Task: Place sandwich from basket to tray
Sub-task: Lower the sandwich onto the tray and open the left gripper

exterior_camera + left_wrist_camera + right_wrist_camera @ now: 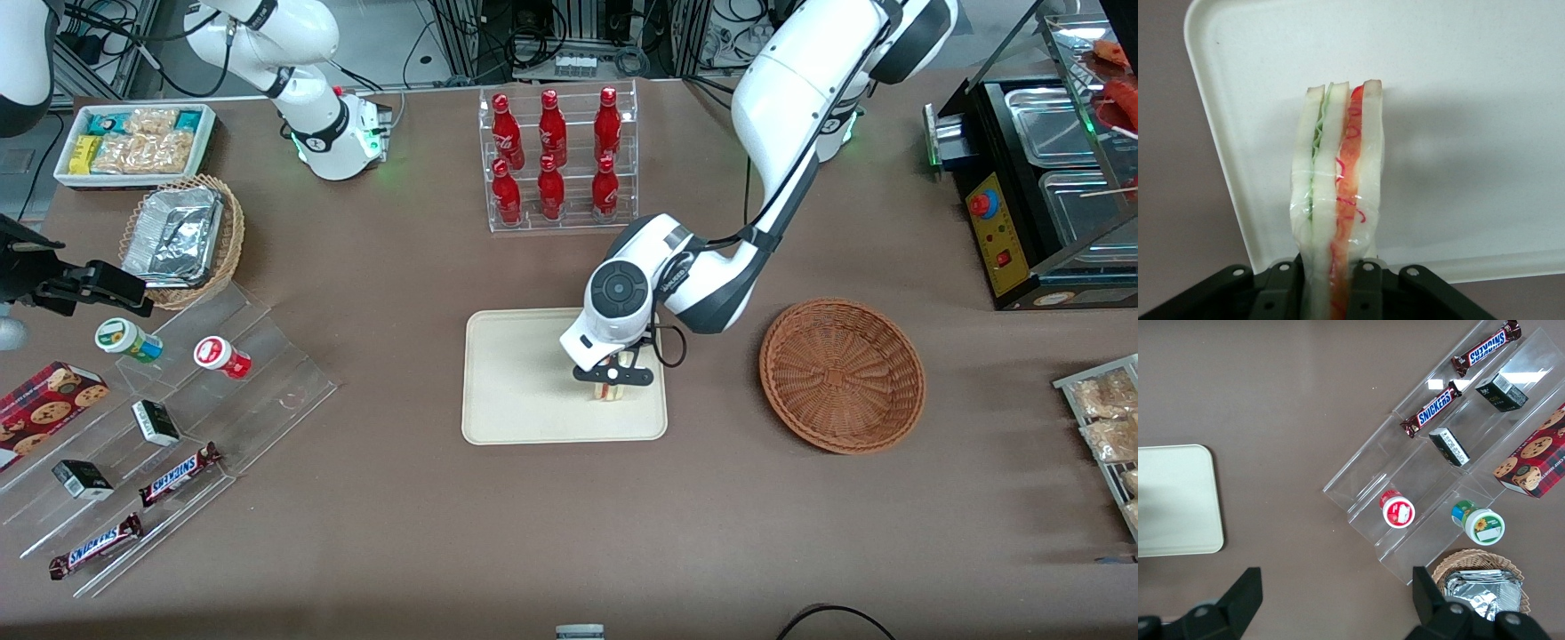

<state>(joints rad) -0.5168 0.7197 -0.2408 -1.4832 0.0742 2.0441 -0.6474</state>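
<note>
While the gripper (613, 376) hangs low over the tray (516, 391), its fingers (1365, 293) clamp the sandwich (1338, 200) upright above the tray's working-arm end; the basket (841, 375) sits near, toward the working arm's end

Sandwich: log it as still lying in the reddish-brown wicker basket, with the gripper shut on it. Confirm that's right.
Not right. The sandwich is not in the reddish-brown basket, which holds nothing. It is over the cream tray, as the front view shows. The rest stands: the left wrist view shows the gripper shut on it.
</note>
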